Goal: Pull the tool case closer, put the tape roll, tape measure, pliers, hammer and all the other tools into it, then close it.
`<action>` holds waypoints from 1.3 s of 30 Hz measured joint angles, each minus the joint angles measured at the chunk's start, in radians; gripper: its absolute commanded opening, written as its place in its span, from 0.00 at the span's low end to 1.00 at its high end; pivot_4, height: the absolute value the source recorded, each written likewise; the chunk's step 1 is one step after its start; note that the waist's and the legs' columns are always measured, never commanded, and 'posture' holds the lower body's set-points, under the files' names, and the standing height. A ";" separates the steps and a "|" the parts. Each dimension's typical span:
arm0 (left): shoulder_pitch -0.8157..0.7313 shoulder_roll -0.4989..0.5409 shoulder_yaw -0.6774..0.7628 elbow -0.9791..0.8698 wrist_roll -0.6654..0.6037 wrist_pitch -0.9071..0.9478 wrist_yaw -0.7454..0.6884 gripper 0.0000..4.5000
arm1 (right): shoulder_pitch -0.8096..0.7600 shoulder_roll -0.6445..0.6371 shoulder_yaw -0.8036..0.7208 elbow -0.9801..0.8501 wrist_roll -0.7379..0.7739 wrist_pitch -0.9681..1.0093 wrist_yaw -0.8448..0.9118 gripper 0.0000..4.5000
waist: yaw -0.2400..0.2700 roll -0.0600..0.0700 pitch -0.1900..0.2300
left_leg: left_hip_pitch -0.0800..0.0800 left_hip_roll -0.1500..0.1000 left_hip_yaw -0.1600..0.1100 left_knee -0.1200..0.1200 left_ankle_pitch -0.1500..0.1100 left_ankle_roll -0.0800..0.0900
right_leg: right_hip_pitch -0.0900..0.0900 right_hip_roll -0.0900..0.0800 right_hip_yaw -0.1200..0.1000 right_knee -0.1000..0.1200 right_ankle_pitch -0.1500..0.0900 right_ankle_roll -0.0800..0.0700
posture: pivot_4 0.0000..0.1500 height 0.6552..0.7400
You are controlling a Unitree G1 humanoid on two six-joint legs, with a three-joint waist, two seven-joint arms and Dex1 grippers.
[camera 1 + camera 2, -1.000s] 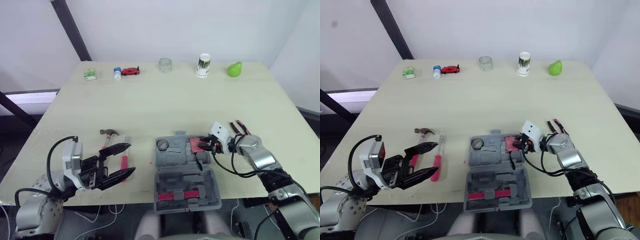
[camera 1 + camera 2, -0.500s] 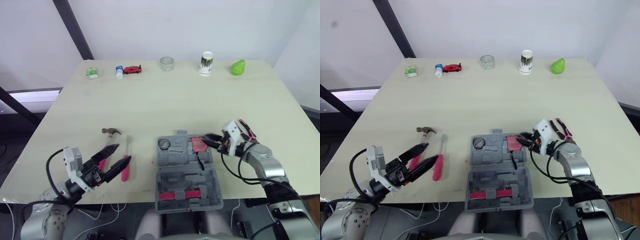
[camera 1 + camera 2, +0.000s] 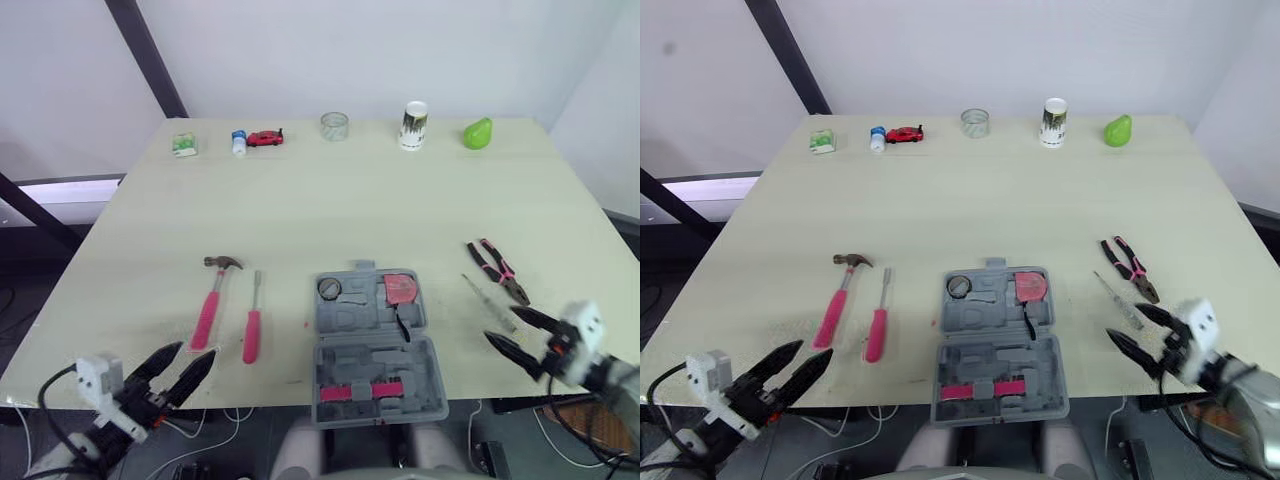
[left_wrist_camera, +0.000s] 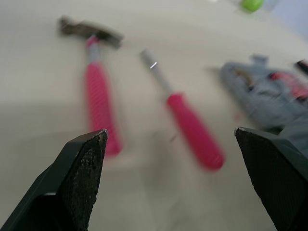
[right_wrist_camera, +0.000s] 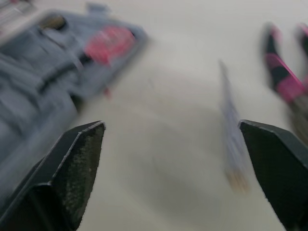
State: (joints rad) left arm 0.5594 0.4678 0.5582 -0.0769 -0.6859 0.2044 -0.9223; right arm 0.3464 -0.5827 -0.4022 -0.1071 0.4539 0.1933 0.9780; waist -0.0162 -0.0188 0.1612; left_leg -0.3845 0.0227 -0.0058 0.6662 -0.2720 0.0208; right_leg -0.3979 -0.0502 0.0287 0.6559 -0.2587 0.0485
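Tool case (image 3: pixel 375 345) sitting open holding tape measure (image 3: pixel 402 289); hammer (image 3: pixel 212 300), pliers (image 3: pixel 497 270) lying outside; left gripper (image 3: pixel 196 352), right gripper (image 3: pixel 500 325) gaping empty.

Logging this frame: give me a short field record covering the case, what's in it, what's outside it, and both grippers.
Case: tool case, open, at the near edge of the table
Inside: tape roll, tape measure
Outside, left of case: hammer, pink screwdriver
Outside, right of case: pliers, slim screwdriver
Left gripper: jaws open, empty, short of the hammer
Right gripper: jaws open, empty, beside the slim screwdriver
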 measured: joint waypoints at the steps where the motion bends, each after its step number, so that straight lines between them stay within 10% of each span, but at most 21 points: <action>1: 0.003 -0.001 0.002 0.010 0.002 -0.004 -0.003 1.00 | 0.014 -0.001 -0.013 -0.001 0.004 -0.004 0.002 0.99 | -0.001 0.000 0.000 | 0.000 0.000 0.000 0.000 0.000 0.000 | 0.000 0.000 0.000 0.000 0.000 0.000 | 1.00 1.00; 12: -0.061 0.005 -0.005 0.000 0.000 0.001 -0.013 1.00 | 0.036 -0.028 -0.101 0.026 0.063 -0.032 0.031 0.99 | 0.002 0.000 0.001 | 0.000 0.001 -0.001 0.000 0.000 0.000 | 0.000 -0.004 0.000 0.000 0.000 0.000 | 1.00 1.00; 27: -0.244 0.032 -0.136 -0.234 -0.017 0.167 0.147 1.00 | -0.275 0.021 0.237 -0.204 0.039 0.071 -0.095 0.99 | 0.004 0.000 0.002 | -0.001 0.000 -0.002 0.001 0.000 0.000 | 0.000 0.000 -0.001 0.001 0.003 -0.003 | 1.00 1.00; 39: -0.352 0.129 -0.256 -0.425 -0.211 0.249 -0.052 1.00 | -0.459 -0.084 0.185 0.117 -0.081 0.252 -0.332 0.99 | 0.007 0.001 0.003 | -0.002 -0.002 -0.001 0.001 0.000 0.000 | 0.000 0.000 -0.001 0.001 0.003 -0.004 | 1.00 1.00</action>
State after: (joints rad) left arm 0.2076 0.5963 0.3026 -0.5020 -0.8971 0.4530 -0.9742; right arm -0.1125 -0.6669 -0.2175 0.0097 0.3727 0.4456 0.6463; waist -0.0089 -0.0178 0.1645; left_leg -0.3863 0.0211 -0.0070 0.6673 -0.2719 0.0209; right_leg -0.3981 -0.0501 0.0275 0.6571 -0.2561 0.0449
